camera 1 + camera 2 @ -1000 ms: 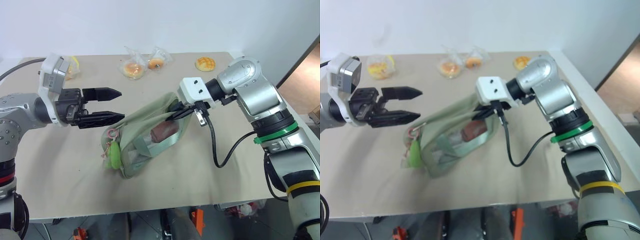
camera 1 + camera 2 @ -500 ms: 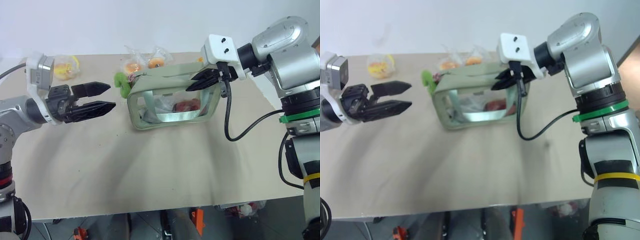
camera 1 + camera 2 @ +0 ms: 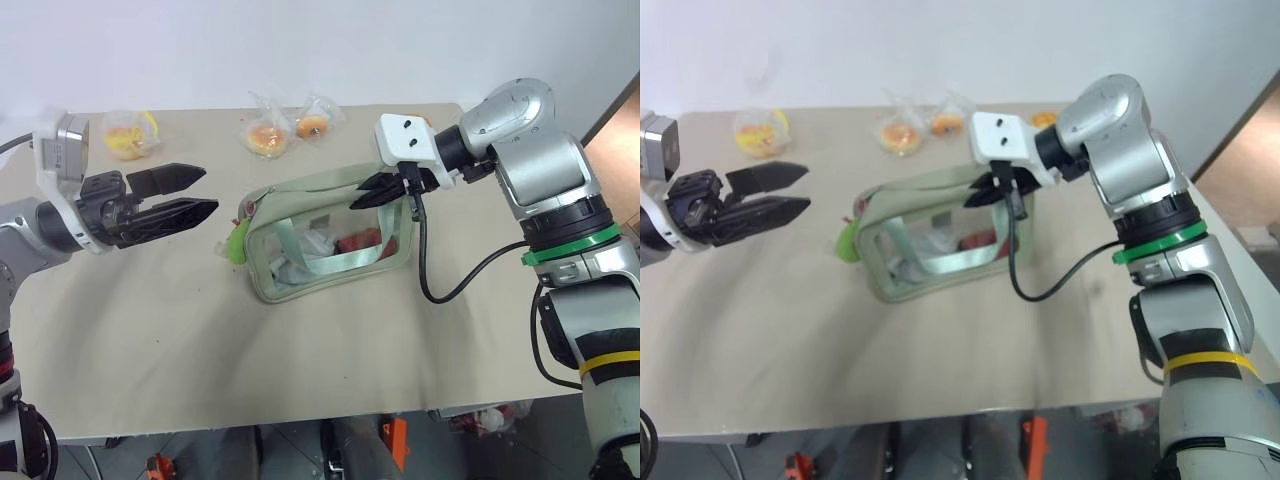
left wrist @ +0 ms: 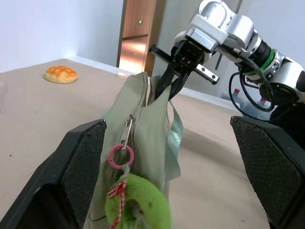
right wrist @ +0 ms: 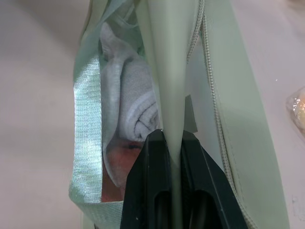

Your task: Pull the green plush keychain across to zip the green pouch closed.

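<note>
Pinching the top edge of the green pouch (image 3: 330, 235), the right gripper (image 3: 372, 193) has its fingers pressed together on the fabric at the pouch's right end. The pouch sits upright on the tan table (image 3: 200, 330), clear panel facing the camera. The green plush keychain (image 3: 234, 240) dangles off the pouch's left end. Just left of that, the left gripper (image 3: 195, 190) hovers with fingers spread, touching nothing. Wrapped buns (image 3: 267, 137) lie behind the pouch.
</note>
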Tool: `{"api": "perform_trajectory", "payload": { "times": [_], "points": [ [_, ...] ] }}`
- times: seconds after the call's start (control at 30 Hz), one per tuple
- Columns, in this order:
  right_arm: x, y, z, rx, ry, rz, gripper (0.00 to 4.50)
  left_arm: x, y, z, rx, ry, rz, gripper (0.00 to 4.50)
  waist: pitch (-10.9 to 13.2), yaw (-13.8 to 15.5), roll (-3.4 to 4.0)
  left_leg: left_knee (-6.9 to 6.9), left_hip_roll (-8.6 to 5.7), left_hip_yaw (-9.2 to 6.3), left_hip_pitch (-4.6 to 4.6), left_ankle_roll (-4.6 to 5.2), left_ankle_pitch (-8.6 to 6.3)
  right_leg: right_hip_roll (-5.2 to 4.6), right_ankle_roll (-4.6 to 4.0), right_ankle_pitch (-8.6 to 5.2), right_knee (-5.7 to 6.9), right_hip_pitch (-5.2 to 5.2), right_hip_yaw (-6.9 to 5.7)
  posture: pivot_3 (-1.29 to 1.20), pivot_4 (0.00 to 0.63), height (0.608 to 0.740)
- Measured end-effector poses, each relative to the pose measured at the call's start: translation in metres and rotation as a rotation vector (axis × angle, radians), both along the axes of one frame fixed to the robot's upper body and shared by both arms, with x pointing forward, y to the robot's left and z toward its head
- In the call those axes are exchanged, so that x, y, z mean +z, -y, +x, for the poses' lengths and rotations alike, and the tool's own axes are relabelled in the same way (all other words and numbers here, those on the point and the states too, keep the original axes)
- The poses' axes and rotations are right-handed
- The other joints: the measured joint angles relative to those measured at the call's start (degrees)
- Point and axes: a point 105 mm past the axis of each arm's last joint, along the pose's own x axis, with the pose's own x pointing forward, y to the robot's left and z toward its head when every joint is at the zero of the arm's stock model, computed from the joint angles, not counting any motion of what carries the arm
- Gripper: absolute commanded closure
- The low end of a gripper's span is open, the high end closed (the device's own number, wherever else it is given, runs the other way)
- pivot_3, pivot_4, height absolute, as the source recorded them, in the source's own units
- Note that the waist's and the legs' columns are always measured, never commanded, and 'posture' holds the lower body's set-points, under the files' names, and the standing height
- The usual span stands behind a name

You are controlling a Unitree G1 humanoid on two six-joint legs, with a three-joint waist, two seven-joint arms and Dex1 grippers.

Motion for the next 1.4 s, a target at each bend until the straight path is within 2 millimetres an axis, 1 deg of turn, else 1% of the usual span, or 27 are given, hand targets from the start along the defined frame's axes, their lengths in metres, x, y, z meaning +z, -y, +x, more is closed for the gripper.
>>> {"api": "perform_trajectory", "payload": {
  "times": [0.1, 0.23, 0.33, 0.47, 0.53, 0.63, 0.73, 0.83, 0.9, 0.97, 1.03, 1.1, 1.2, 1.27, 1.37, 1.4],
  "points": [
    [0.003, -0.001, 0.004, -0.017, -0.01, 0.02, 4.43, 0.0, -0.001, 0.0, 0.01, -0.01, 0.002, 0.15, 0.0, -0.16, 0.0, 0.0, 0.01, 0.0, 0.01, 0.0, 0.0, 0.02, -0.04, 0.03, 0.01, -0.01, 0.0, 0.0, 0.15, 0.74],
    [0.017, -0.004, 0.005, -0.018, 0.013, 0.044, 4.43, 0.0, -0.002, 0.0, 0.012, -0.011, 0.002, 0.15, 0.0, -0.2, 0.0, -0.01, 0.01, 0.0, 0.0, 0.0, 0.0, 0.02, -0.04, 0.02, 0.01, -0.01, 0.0, 0.0, 0.15, 0.74],
    [0.022, -0.002, 0.006, -0.034, 0.018, 0.067, 4.43, -0.001, -0.002, 0.001, 0.015, -0.015, -0.001, 0.15, 0.0, -0.16, 0.0, -0.01, 0.0, 0.01, -0.03, 0.0, 0.0, -0.01, -0.03, 0.01, -0.01, 0.0, 0.0, 0.0, 0.15, 0.74],
    [0.021, -0.002, 0.007, -0.05, 0.004, 0.074, 4.43, -0.003, -0.002, 0.003, 0.013, -0.027, -0.005, 0.15, 0.0, -0.15, 0.0, -0.01, 0.0, 0.01, -0.03, 0.0, 0.0, 0.0, -0.03, 0.01, -0.01, -0.01, 0.01, 0.0, 0.15, 0.74],
    [0.017, -0.003, 0.008, -0.063, -0.009, 0.081, 4.43, -0.004, -0.002, 0.003, 0.013, -0.029, -0.006, 0.15, 0.0, -0.18, 0.0, -0.01, 0.01, 0.01, -0.01, 0.0, 0.0, 0.0, -0.03, 0.01, 0.0, -0.01, 0.01, 0.0, 0.15, 0.74],
    [0.005, -0.012, 0.012, -0.084, -0.037, 0.112, 4.43, -0.005, -0.001, 0.004, 0.009, -0.033, -0.019, 0.15, 0.0, -0.34, 0.0, -0.01, 0.01, 0.01, 0.0, 0.0, 0.0, 0.02, -0.04, 0.04, 0.02, -0.02, 0.02, 0.0, 0.15, 0.74],
    [0.002, -0.023, 0.015, -0.101, -0.05, 0.15, 4.43, -0.007, 0.001, 0.005, 0.002, -0.042, -0.024, 0.15, 0.0, -0.41, 0.0, 0.0, 0.04, -0.02, 0.0, 0.0, 0.0, 0.06, -0.06, 0.06, 0.03, -0.01, 0.0, 0.0, 0.15, 0.74],
    [0.002, -0.027, 0.017, -0.114, -0.06, 0.175, 4.43, -0.007, 0.0, 0.005, 0.005, -0.042, -0.024, 0.15, 0.0, -0.4, 0.0, 0.01, 0.04, -0.01, -0.01, 0.0, 0.0, 0.04, -0.06, 0.06, 0.03, 0.0, 0.01, 0.0, 0.15, 0.74],
    [0.001, -0.027, 0.016, -0.113, -0.067, 0.188, 3.74, -0.007, 0.0, 0.005, 0.009, -0.043, -0.024, 0.15, 0.0, -0.4, 0.0, 0.0, 0.04, -0.01, -0.01, 0.0, 0.0, 0.04, -0.05, 0.05, 0.02, 0.0, 0.01, 0.0, 0.15, 0.74],
    [-0.003, -0.028, 0.012, -0.091, -0.082, 0.204, 3.18, -0.008, -0.001, 0.006, 0.019, -0.045, -0.025, 0.15, 0.0, -0.39, 0.0, 0.0, 0.04, -0.01, -0.01, 0.0, 0.0, 0.04, -0.05, 0.05, 0.02, 0.01, 0.01, 0.0, 0.15, 0.74],
    [-0.009, -0.027, 0.006, -0.061, -0.099, 0.204, 2.45, -0.009, -0.003, 0.006, 0.031, -0.051, -0.026, 0.15, 0.0, -0.4, 0.0, -0.01, 0.04, -0.01, 0.0, 0.0, 0.0, 0.05, -0.05, 0.05, 0.02, 0.01, 0.01, 0.0, 0.15, 0.74],
    [-0.009, -0.025, 0.004, -0.06, -0.106, 0.201, 1.76, -0.011, -0.005, 0.005, 0.037, -0.057, -0.025, 0.15, 0.0, -0.4, 0.0, 0.0, 0.04, -0.02, 0.01, 0.0, 0.0, 0.05, -0.05, 0.05, 0.03, 0.0, 0.01, 0.0, 0.15, 0.74],
    [-0.008, -0.019, -0.006, -0.032, -0.124, 0.201, 1.76, -0.011, -0.008, 0.006, 0.049, -0.057, -0.016, 0.15, 0.0, -0.3, -0.01, 0.01, 0.04, -0.03, 0.0, 0.0, 0.0, 0.04, -0.05, 0.05, 0.02, 0.02, -0.01, 0.0, 0.15, 0.74],
    [-0.007, -0.014, -0.013, -0.012, -0.144, 0.207, 1.76, -0.011, -0.013, 0.008, 0.07, -0.064, -0.014, 0.15, 0.0, -0.28, 0.0, 0.01, 0.03, -0.01, 0.01, 0.0, 0.0, 0.03, -0.05, 0.05, 0.02, 0.02, 0.0, 0.0, 0.15, 0.74],
    [0.011, -0.006, -0.022, 0.023, -0.174, 0.314, 1.76, -0.012, -0.015, 0.009, 0.077, -0.071, -0.017, 0.15, 0.0, -0.26, -0.01, 0.02, 0.03, -0.01, -0.01, 0.0, 0.0, 0.03, -0.05, 0.05, 0.02, 0.02, -0.01, 0.0, 0.15, 0.74],
    [0.026, 0.001, -0.025, 0.02, -0.182, 0.385, 1.76, -0.013, -0.015, 0.009, 0.075, -0.072, -0.017, 0.15, 0.0, -0.24, 0.0, 0.02, 0.03, -0.01, -0.01, 0.0, 0.0, 0.02, -0.05, 0.05, 0.02, 0.01, -0.01, 0.0, 0.15, 0.74]
  ]
}}
